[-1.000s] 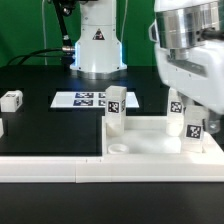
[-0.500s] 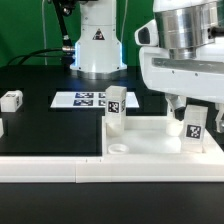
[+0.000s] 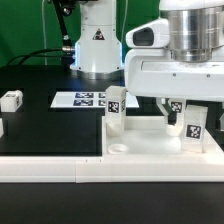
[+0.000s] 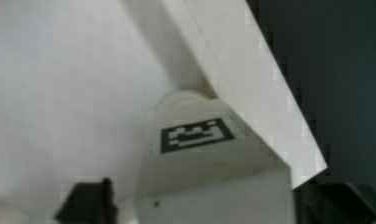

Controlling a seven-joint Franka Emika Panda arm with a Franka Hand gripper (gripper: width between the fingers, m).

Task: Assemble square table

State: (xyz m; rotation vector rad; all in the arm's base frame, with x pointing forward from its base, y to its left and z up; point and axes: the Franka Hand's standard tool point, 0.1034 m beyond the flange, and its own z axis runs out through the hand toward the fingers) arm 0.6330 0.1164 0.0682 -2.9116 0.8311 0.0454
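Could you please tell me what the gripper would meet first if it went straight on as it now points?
Probably the tagged leg, centred ahead of the open gripper in the wrist view; depth is unclear.

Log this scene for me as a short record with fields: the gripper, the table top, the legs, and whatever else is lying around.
gripper: open, holding nothing, low over the table top
table top: white, flat on the black table, on the exterior view's right
corner leg: upright at the top's back corner, tag showing
right leg: upright on the top, beside the gripper
loose leg: lying on the black table, on the exterior view's left
marker board: flat, behind the top
border rail: along the front edge
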